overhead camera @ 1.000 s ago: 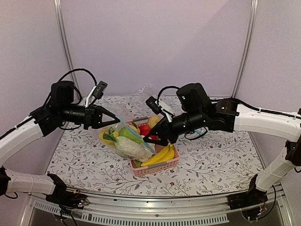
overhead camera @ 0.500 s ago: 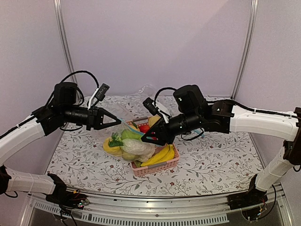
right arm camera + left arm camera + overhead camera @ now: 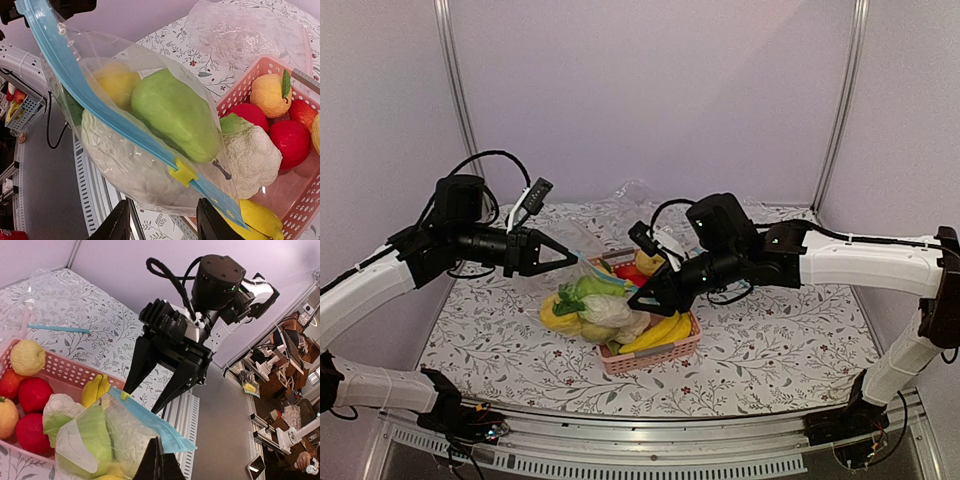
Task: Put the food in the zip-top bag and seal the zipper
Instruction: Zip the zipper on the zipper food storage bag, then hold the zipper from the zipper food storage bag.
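Observation:
The zip-top bag (image 3: 592, 310) hangs in the air over the near left of the pink basket. It holds the green fruit (image 3: 172, 115), the yellow lemon (image 3: 117, 82) and the white oblong piece (image 3: 125, 157). Its light-blue zipper (image 3: 100, 105) carries a yellow slider (image 3: 182, 172), which also shows in the left wrist view (image 3: 123, 395). My left gripper (image 3: 159, 460) is shut on the zipper's end (image 3: 177, 440); it shows in the top view (image 3: 572, 261). My right gripper (image 3: 162, 222) is open, its fingers just short of the slider, and shows in the top view (image 3: 637, 296).
The pink basket (image 3: 665, 355) holds a banana bunch (image 3: 660, 330), a cauliflower (image 3: 252, 155), red fruits (image 3: 290, 140) and an orange one (image 3: 267, 95). A second, empty clear bag (image 3: 635, 195) lies on the patterned table behind the basket.
My right gripper has moved down slightly near the bag's zipper. The bag has dropped and swung slightly. My left gripper has kept its hold.

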Controlling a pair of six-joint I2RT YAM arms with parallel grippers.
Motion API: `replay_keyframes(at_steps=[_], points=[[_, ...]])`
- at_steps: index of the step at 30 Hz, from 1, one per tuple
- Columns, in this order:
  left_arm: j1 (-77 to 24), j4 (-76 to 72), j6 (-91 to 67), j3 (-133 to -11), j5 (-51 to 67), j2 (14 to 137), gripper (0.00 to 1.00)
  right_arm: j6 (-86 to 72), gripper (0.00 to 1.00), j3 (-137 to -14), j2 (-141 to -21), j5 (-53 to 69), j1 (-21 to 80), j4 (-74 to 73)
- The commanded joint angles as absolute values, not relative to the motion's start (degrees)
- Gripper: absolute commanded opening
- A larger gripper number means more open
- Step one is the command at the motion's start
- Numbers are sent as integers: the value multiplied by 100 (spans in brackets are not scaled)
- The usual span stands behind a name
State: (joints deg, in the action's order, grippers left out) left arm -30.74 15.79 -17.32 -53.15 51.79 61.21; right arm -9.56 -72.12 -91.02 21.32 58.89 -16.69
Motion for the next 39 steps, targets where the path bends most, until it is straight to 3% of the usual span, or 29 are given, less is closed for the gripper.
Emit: replay_keyframes(at_steps=[1,19,39], points=[[-3076,1623,-1679,-5372,5212,6126,0,-845,45,-7093,-8784,2131,5744,-1613],[-3076,1644,-1730,-5397,5181,6160,0,-465,38,-7655,-9363,3048,5606,-1754],[-3075,1608,-1774,-5447,5221,6220,0,-147,42,-7954,-9567,3407,5315,-1943]])
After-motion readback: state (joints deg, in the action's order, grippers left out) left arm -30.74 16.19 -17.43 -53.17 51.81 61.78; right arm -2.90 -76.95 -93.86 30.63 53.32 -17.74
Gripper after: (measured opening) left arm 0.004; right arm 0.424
